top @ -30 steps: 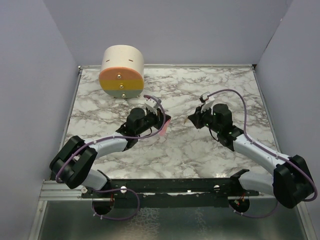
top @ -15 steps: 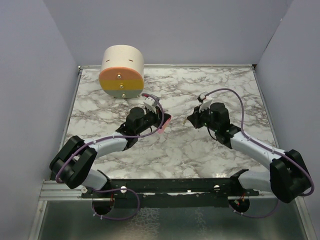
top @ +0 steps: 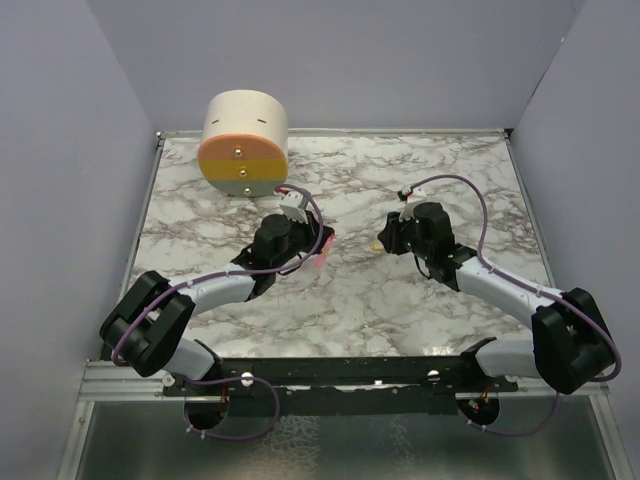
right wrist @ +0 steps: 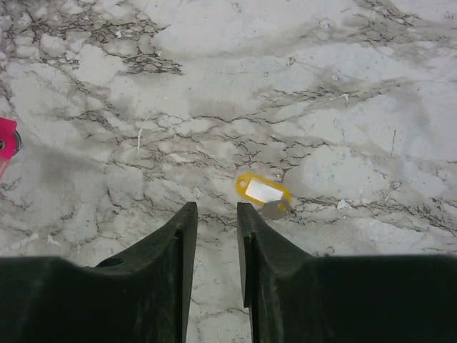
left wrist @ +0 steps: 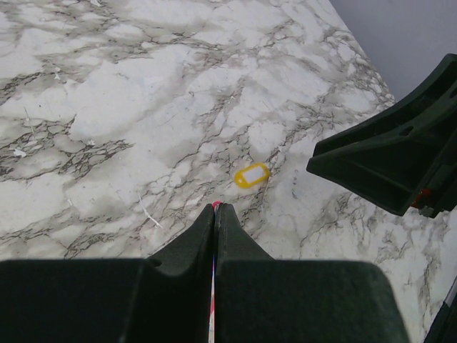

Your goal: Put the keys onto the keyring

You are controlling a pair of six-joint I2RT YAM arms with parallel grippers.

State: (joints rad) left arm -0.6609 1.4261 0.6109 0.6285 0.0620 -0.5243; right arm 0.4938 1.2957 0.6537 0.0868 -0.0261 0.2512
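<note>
Our right fingers [right wrist: 255, 246] stand parted with nothing between them, pointing down at the white marble desk [top: 400, 300]. Just past their tips, a little right of the gap in the wrist view, the small flat yellow-orange key tag [right wrist: 263, 191] with its white label lies on the desk, touching neither finger. Its long axis slants across the fingers' line, from upper left to lower right. Our left fingers [left wrist: 193, 243] are pressed together on the slim bright pink keyring strap [top: 322, 250], with a pink sliver showing at their tips. The tag lies between the two arms, nearer the right one. We judge the right fingers need a slight rightward shift and a turn to straddle its short side.
</note>
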